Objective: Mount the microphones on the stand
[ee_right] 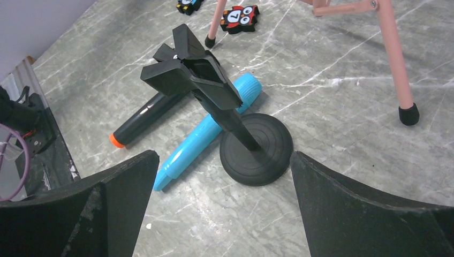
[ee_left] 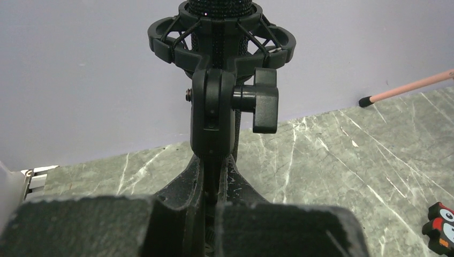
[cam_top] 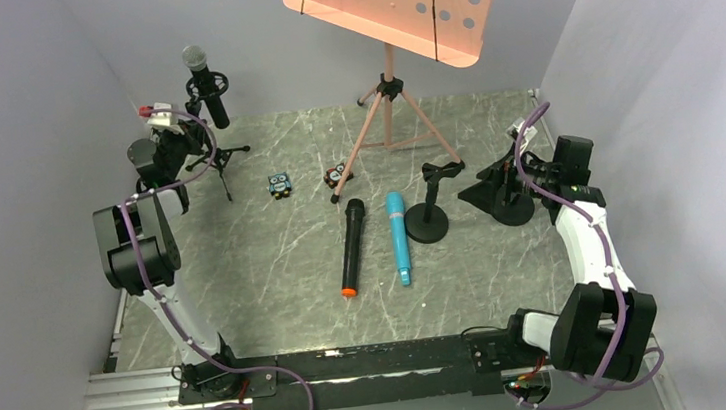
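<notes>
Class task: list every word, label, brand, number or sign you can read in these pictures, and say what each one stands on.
No text can be read in any view.
red-and-black owl figurine: printed face marks only, no letters made out.
blue owl figurine: too small to read.
black microphone with orange cap: no brand or label shows.
turquoise microphone: no brand or label shows.
red and white tag on the left arm's wrist: too small to read.

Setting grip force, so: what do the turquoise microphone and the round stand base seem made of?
Turquoise microphone: likely plastic, smooth, even colour with a soft sheen. Round stand base: matte black with concentric rings; metal or plastic, the look leaves it open.
</notes>
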Robot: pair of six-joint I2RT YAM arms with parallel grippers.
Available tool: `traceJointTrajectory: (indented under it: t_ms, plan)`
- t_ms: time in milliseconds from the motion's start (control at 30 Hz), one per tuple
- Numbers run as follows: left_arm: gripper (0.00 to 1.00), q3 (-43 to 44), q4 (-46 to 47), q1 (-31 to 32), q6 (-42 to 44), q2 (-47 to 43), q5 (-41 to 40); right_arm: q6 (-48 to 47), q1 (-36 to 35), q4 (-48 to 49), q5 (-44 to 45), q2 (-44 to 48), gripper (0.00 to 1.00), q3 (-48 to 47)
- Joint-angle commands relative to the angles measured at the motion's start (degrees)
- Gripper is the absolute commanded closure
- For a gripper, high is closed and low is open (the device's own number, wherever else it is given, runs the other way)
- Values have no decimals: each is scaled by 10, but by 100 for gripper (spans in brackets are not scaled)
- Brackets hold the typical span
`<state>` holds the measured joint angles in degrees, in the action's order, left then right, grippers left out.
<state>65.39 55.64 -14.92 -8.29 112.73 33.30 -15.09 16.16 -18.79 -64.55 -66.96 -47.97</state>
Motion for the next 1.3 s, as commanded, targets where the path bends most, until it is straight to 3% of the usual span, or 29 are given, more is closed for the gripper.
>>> traceJointTrajectory:
  t_ms: [0, 33, 367, 567, 700, 1000, 1167, 1267]
  plan:
    - [95, 0, 77, 1, 21, -26, 12, -18, -2, 2, -4, -1, 0, -27]
    - [94, -8, 75, 1, 25, -30, 13, -18, -2, 2, -3, -1, 0, -27]
    - [46, -84, 81, -2, 32, -81, 16, -21, -2, -2, 0, 0, 0, -28]
    - [11, -164, 94, -11, 22, -150, -33, -25, -3, -5, 3, 5, 0, -29]
    - [4, -220, 56, -27, -4, -227, -68, -28, -3, -6, 3, 12, 0, -29]
    - [1, -308, -190, -48, -141, -448, -112, -28, -3, -6, -3, 35, 0, -29]
    - [1, -283, -363, -67, -238, -517, -23, -49, 0, -25, 11, 34, 0, -36]
    - [1, -274, -422, -82, -261, -535, 74, -84, 8, -49, 16, 36, 0, -44]
